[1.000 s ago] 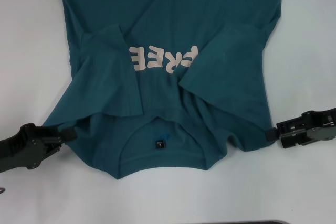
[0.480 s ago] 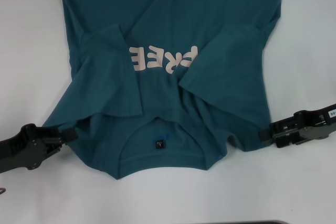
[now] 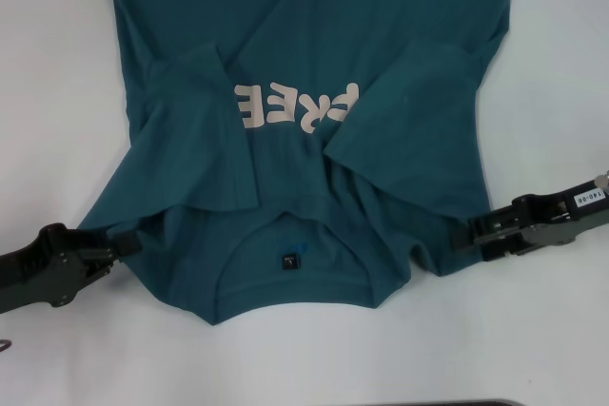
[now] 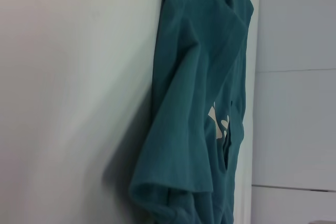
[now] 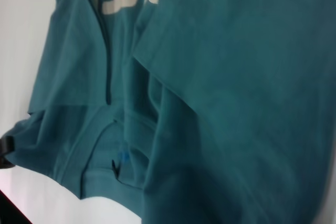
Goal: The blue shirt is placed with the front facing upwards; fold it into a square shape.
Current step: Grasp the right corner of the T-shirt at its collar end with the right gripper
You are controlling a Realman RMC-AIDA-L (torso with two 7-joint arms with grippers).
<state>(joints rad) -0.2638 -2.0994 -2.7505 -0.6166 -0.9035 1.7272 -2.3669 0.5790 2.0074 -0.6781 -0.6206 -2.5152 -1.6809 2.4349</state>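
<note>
The right claw [image 3: 473, 234] has slid inward to touch the blue shirt [image 3: 304, 73] at its 4 o'clock edge. The left claw [image 3: 122, 241] sits at 8 o'clock. The left claw is shut, the right claw open. Sleeves folded inward, the shirt lies front-up on the white desk [image 3: 57, 92].

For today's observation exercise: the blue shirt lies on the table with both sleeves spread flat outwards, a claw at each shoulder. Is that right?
Not quite. In the head view both sleeves of the blue shirt are folded inwards over the chest, partly covering the lettering. The left claw and right claw are indeed at the shoulders.

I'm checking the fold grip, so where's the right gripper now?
In the head view the right gripper is low on the right, at the blue shirt's shoulder edge.
</note>
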